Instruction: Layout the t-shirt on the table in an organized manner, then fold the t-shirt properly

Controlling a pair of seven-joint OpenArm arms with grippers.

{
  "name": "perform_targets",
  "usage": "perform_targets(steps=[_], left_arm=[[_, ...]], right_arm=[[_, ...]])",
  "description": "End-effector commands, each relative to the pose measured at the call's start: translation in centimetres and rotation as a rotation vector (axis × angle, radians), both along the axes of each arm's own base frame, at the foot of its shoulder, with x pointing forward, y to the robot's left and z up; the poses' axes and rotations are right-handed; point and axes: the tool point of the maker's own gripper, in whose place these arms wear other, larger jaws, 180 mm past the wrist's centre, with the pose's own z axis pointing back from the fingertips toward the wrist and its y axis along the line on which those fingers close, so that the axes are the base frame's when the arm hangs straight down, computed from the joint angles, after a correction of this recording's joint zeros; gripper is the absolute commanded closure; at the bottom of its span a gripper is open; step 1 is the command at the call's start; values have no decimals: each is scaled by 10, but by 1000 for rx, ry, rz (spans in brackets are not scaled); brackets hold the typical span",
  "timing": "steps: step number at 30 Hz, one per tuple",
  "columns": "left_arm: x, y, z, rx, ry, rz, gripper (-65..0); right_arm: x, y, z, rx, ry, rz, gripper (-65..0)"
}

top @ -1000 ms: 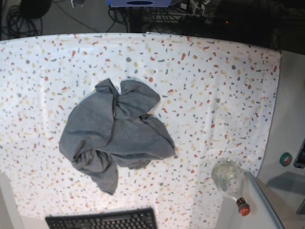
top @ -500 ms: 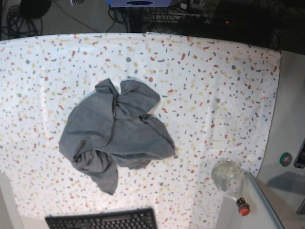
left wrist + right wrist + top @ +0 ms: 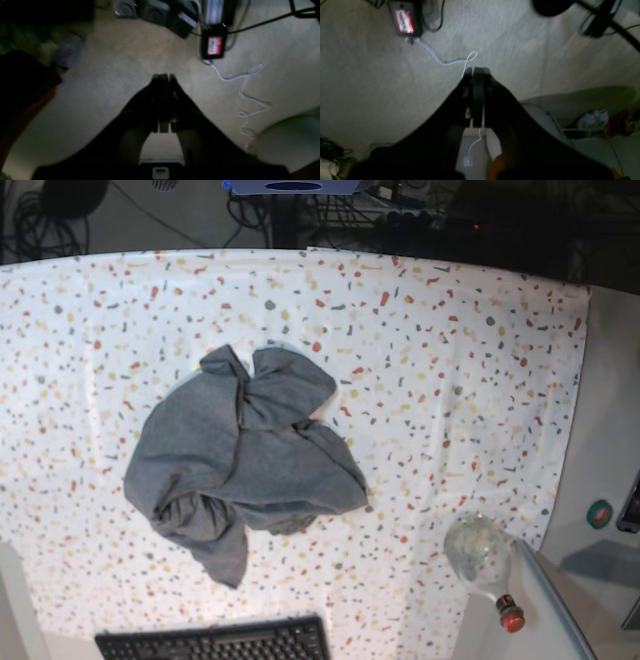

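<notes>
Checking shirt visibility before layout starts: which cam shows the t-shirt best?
Base view. The t-shirt lies crumpled in a heap left of centre on the table, whole outline visible from above. Both wrist views show none of it, only shut grippers over carpeted floor and cables.

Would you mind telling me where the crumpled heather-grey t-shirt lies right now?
In the base view, the heather-grey t-shirt lies bunched left of centre on the speckled white table, above the black keyboard.

Open table; bottle, keyboard at edge
</notes>
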Motion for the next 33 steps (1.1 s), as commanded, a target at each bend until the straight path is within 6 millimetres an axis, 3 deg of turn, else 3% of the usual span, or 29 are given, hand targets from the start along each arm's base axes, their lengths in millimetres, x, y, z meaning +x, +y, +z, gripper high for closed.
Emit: perform_targets(steps=[1,8,13,17,19,24,28,31,33], left_arm=[[-15,7,8,4,4,-6,0],[-44,30,58,18,-51,-76,0],[-39,39,96,10,-116,-146,0],[-15,33,128,-20,-205,-202,0],[5,23,147,-43,-274,-218,0],[51,17,194,-31,-429,-212,0],[102,-2,221,-59,-581,-216,0],[147,-17,243,-74,-722,-186,0],[178,-21,256,-87,-819,-99,0]], right_arm=[[-13,1,8,6,0,0,0],[-32,-38,56,-127,-101,-166,0],[-17,-62,93,-201,-183,-193,0],[32,-81,121,-259,-320,-208,0],[62,-90,137,-286,-384,-211,0],[133,-101,185,-337,-528,-232,0],[203,-99,212,-331,-657,-231,0],[258,-94,247,-323,-773,-239,0],[297,-78,257,-272,-839,-237,0]])
